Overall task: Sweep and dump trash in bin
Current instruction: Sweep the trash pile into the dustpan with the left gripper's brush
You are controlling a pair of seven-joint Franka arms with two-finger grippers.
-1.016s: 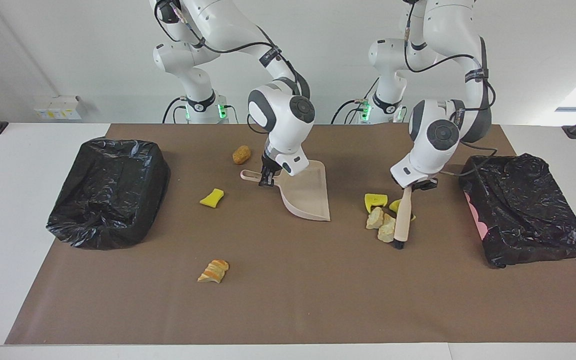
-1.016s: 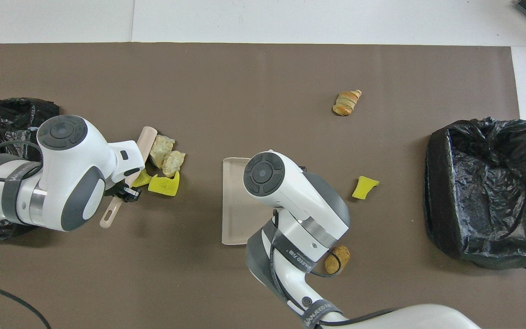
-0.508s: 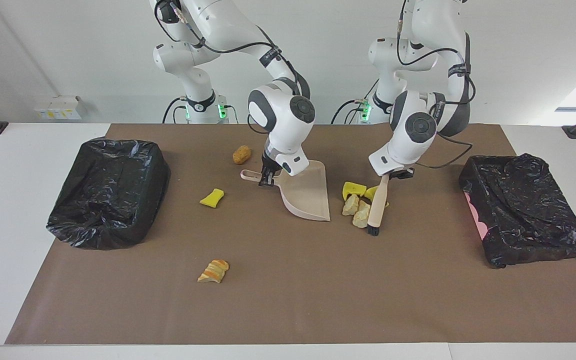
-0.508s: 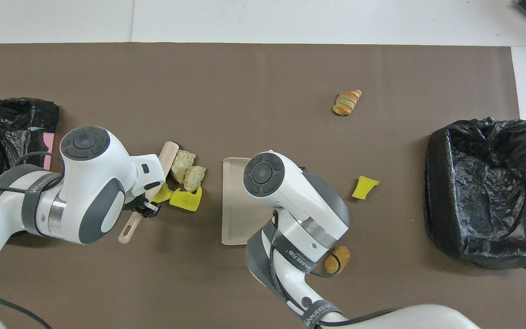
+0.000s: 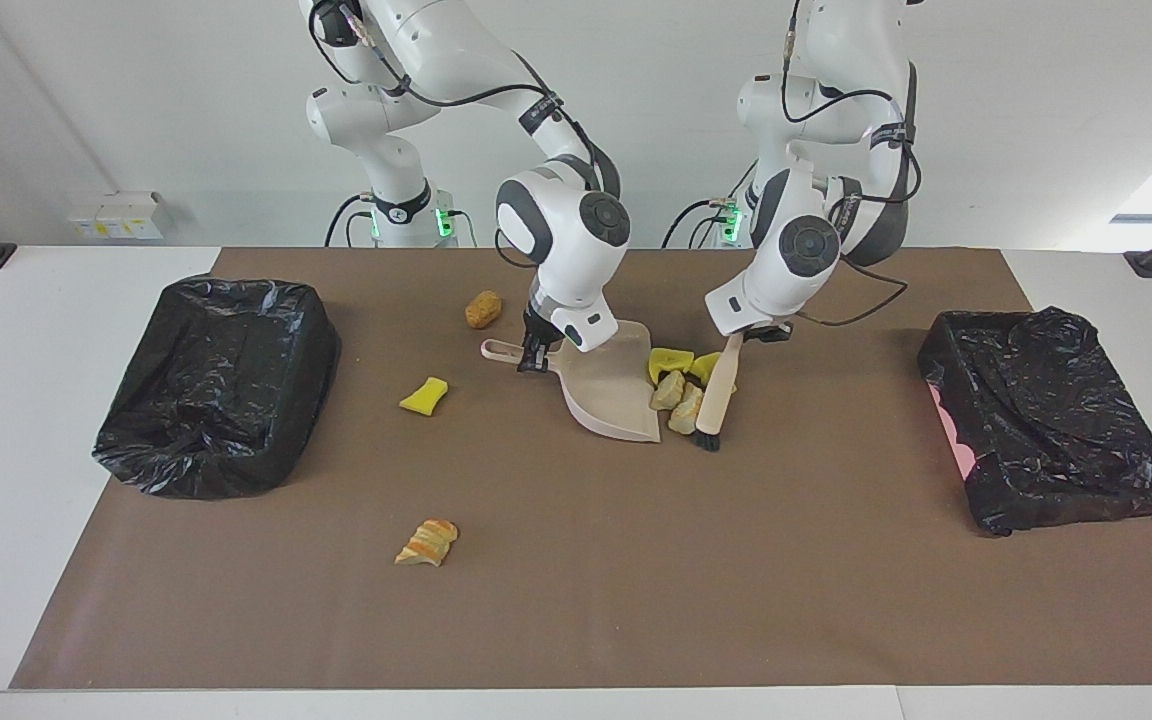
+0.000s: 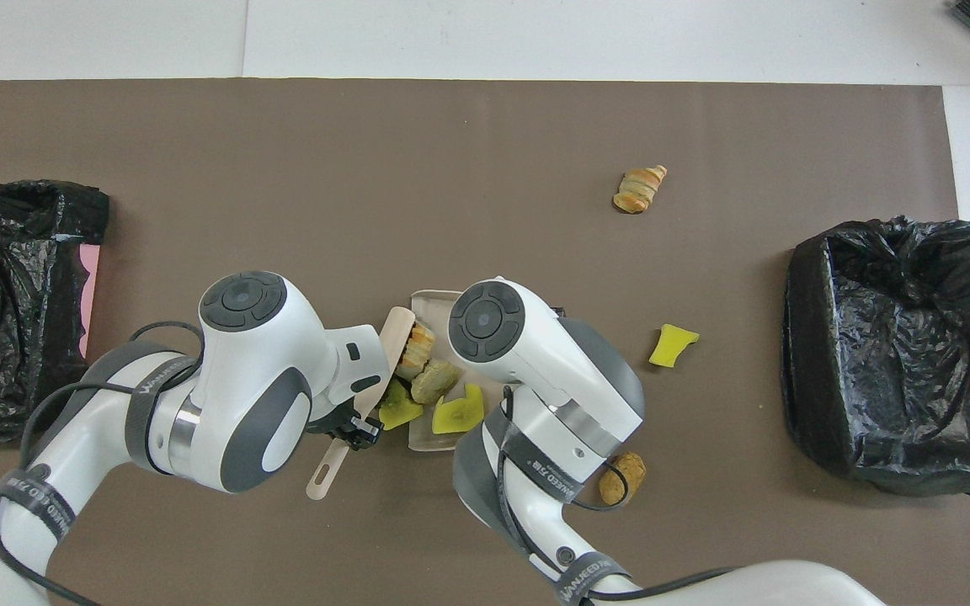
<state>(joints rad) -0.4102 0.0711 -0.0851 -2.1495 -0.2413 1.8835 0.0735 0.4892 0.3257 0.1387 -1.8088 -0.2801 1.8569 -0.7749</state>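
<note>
White table covered by a brown mat. On the mat: two black-lined bins at either end, a beige dustpan mid-table with a brush alongside, and scattered foam chunks.

left claw w/ brush has pushed four trash chunks along to the dustpan's mouth.

I see a brown mat covering the white table, and a small white box by the wall.
</note>
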